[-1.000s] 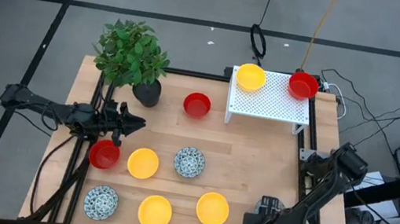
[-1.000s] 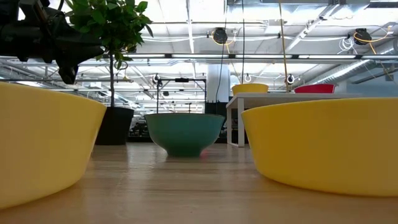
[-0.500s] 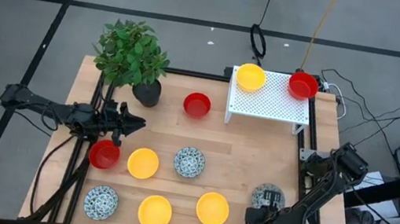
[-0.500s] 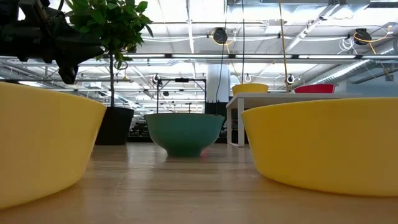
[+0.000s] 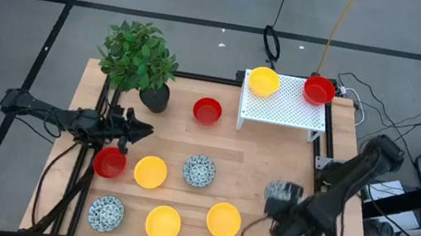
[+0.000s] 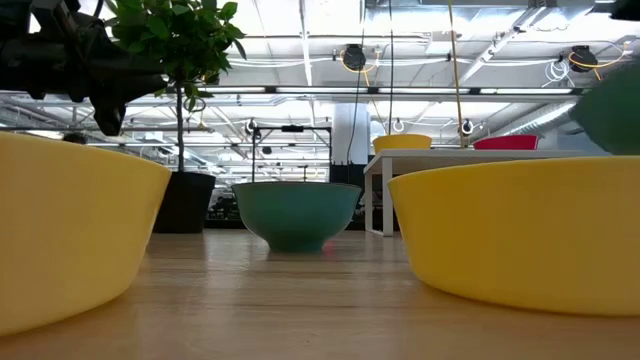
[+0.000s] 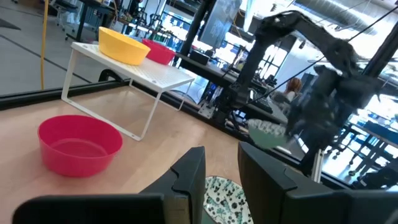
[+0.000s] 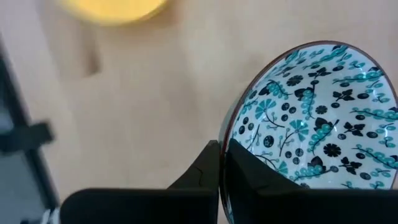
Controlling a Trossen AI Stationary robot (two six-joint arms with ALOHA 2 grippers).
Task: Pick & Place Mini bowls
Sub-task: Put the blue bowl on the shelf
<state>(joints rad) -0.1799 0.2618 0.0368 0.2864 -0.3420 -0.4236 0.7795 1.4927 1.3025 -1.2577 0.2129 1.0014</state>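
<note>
Right gripper (image 8: 221, 163) clamped thin on the rim of a patterned bowl (image 8: 317, 124), lifted above the table's near right, probably bound for the white rack (image 5: 285, 104) far right; left gripper (image 7: 217, 168) idle, jaws slightly apart, empty, at left.

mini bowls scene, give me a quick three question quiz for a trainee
1. True or false: the right pincer is shut on the rim of a white mini bowl with dark speckled pattern.
2. How many bowls sit on the white perforated rectangular rack?
A. one
B. two
C. three
3. Fill in: the left pincer hangs just above the plain ____ mini bowl near the table's left side.

Key:
1. True, its fingers pinch the patterned rim.
2. B, a plain yellow mini bowl and a second red mini bowl.
3. red
</note>
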